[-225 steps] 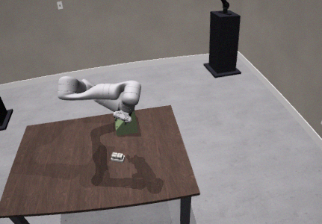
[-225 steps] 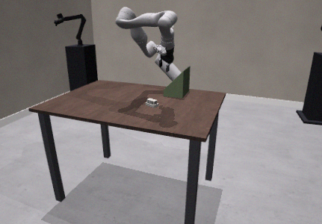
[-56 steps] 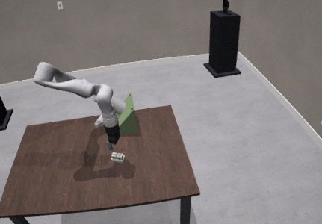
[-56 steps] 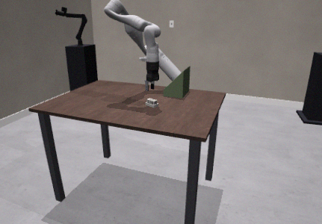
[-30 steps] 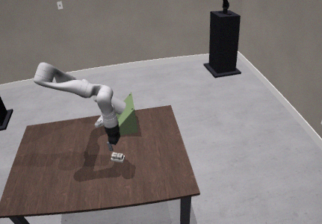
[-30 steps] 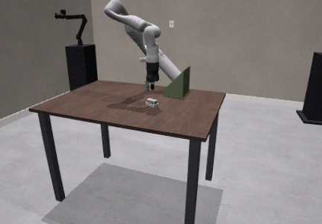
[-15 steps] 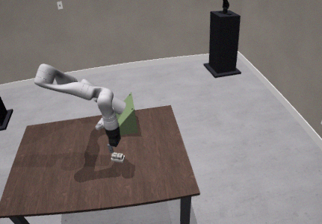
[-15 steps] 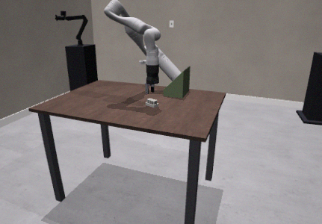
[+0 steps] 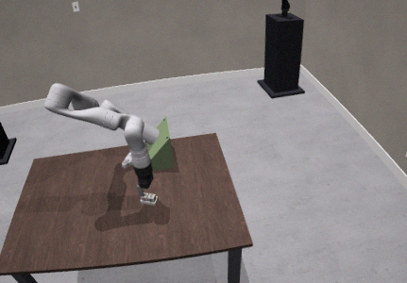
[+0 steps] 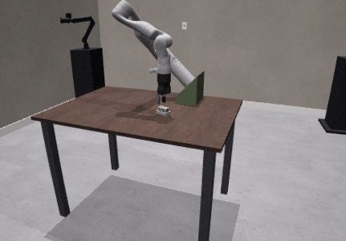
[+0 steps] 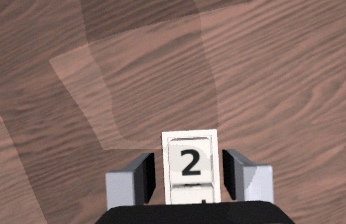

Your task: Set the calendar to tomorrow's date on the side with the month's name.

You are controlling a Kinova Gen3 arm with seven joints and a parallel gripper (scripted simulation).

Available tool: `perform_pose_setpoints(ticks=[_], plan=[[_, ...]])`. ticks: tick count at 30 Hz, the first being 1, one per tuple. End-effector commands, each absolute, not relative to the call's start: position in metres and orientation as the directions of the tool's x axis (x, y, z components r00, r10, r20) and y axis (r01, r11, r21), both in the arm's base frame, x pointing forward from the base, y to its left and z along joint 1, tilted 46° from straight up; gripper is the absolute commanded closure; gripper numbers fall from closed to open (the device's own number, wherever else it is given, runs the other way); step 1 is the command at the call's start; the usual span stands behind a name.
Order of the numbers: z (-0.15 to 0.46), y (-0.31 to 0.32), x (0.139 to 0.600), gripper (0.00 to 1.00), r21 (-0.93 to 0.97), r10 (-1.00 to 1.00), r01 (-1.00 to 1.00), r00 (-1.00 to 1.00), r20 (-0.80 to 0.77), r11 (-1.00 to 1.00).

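Reaching down over the table [image 9: 203, 189] [image 10: 100, 114] [image 11: 274, 75], your tool [image 9: 144, 191] [image 10: 160, 101] [image 11: 188, 168] stands open and holds nothing above the white tray [image 9: 148, 203] [image 10: 163, 114] [image 11: 166, 167], where the calendar's cubes sit side by side. The nearer risk is a poor descent: the fingers flank the tray's long sides in the wrist view, so a low close could pinch its rim instead of a cube, tipping or dragging the whole calendar. The cube marked 2 [image 11: 190, 161] sits close against its partly hidden neighbor [image 11: 188, 195], and a fingertip that strays across their seam could catch both. You risk a wrong digit if you turn a cube without knowing its hidden faces; the neighbor's digit is mostly masked by the tool's black body. A cube set back askew could lodge on the rim.

Behind the tray, the green angled mount [image 9: 163, 158] [image 10: 189, 96] stands near the arm [image 9: 90, 116] [image 10: 163, 44], limiting any backward swing. Two black pedestals [image 9: 283, 54] [image 10: 87, 68] stand well apart from the table, outside the working area.
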State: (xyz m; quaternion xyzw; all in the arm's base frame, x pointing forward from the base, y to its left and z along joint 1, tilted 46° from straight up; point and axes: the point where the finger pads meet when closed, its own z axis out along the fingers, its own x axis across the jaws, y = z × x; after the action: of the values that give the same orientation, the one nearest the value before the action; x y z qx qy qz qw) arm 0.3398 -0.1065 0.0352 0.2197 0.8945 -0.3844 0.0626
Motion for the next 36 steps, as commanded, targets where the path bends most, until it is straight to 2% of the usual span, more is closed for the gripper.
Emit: perform_pose_setpoints(ticks=[1,36], plan=[[0.0324,-0.1092,0.3381,0.13,-0.663,0.346,0.439,-0.896,-0.277,0.606],[0.0265,-0.1152,0.3375,0.13,-0.663,0.346,0.439,-0.896,-0.277,0.606]])
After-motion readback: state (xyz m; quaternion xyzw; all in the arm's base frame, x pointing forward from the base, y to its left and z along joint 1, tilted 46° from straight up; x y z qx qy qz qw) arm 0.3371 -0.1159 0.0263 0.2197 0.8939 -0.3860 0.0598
